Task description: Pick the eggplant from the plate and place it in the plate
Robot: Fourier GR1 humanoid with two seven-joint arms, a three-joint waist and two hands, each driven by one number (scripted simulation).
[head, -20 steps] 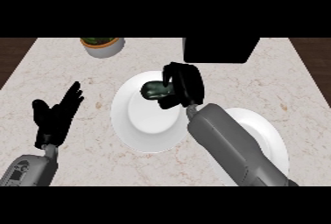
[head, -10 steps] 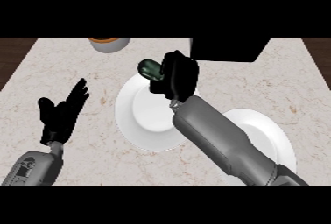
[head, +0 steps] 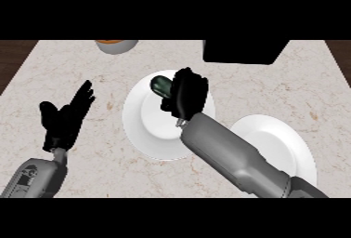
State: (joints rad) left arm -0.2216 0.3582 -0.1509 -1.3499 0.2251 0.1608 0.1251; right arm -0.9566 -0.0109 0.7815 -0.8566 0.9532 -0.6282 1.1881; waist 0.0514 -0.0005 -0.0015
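The eggplant (head: 161, 85), dark green, smooth and rounded, sat inside the curled fingers of the right hand (head: 185, 95), at about 12 o'clock over the first plate (head: 140, 125). A second before, the hand was higher over that plate; it had since lowered the eggplant back toward it, so the place looked under way. The second plate (head: 281, 139), round, white and shiny, waited at 4 o'clock. The left hand (head: 65, 118) was held open and spread at 9 o'clock above the speckled stone table (head: 61, 69).
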